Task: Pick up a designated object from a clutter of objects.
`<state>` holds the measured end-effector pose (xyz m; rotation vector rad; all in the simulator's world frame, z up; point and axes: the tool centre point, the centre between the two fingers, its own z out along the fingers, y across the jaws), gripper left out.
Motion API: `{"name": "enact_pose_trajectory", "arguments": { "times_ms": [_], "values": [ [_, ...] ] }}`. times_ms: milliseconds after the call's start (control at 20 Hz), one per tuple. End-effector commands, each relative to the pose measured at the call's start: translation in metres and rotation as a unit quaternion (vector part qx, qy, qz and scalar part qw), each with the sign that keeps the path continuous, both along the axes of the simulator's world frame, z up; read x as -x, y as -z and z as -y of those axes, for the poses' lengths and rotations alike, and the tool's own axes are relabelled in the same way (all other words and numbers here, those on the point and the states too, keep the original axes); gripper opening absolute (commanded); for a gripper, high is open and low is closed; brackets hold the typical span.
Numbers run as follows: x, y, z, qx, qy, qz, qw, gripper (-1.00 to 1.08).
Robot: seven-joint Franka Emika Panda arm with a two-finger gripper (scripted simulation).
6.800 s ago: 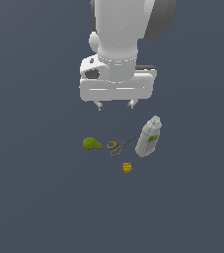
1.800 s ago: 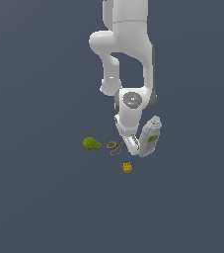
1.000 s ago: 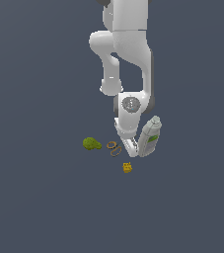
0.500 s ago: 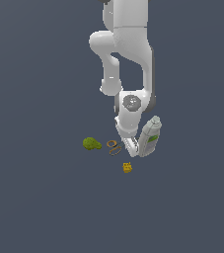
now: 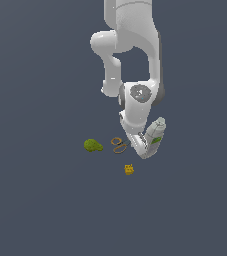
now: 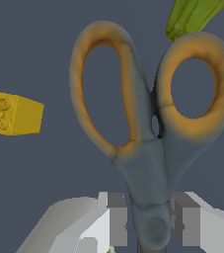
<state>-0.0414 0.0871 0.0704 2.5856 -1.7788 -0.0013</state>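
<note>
The small yellow studded block (image 5: 129, 169) lies nearest in the exterior view, alone on the flat dark grey-blue surface (image 5: 45, 210), at about seven o'clock from the arm's tip. In the wrist view the same block (image 6: 12, 113) sits well apart from the scissors' handles.

Beyond it, the white gripper (image 5: 139, 145) of the arm is just above the surface in the middle of the clutter. The wrist view shows its grey fingers (image 6: 117, 218) standing one on each side of the pivot end of the small scissors with two orange-brown oval handle loops (image 6: 150, 123); the pads lie right against the dark grey neck at the pivot screw, so the fingers appear to be pinching the scissors there, with the blades hidden under the gripper. In the exterior view the handle loops of the scissors (image 5: 118, 145) are held just off the surface at about nine o'clock from the gripper, just beside it.

The grey-white bottle with a green label (image 5: 155, 137) leans tilted just beside the gripper at about two o'clock; whether they touch cannot be told.

The lumpy green blob (image 5: 92, 145) rests at nine o'clock from the scissors, apart from them. A green piece (image 6: 190, 16) shows past the handle loops in the wrist view.

Farthest back, the white jointed arm (image 5: 132, 55) rises out of the picture at twelve o'clock.
</note>
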Motion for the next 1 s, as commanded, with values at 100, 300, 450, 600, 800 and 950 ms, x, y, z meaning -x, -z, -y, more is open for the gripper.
{"name": "enact_pose_trajectory", "arguments": {
  "times_ms": [100,300,450,600,800,950],
  "values": [
    [-0.007,-0.041,-0.012,0.0,-0.001,0.001,1.0,-1.0],
    [-0.014,-0.08,-0.023,0.0,-0.001,0.001,1.0,-1.0],
    [-0.018,-0.109,-0.032,0.0,-0.001,0.002,1.0,-1.0],
    [-0.024,-0.138,-0.04,0.0,-0.001,0.002,1.0,-1.0],
    [-0.03,-0.177,-0.051,0.0,-0.002,0.002,1.0,-1.0],
    [-0.036,-0.206,-0.059,0.0,-0.002,0.002,1.0,-1.0]
  ]
}}
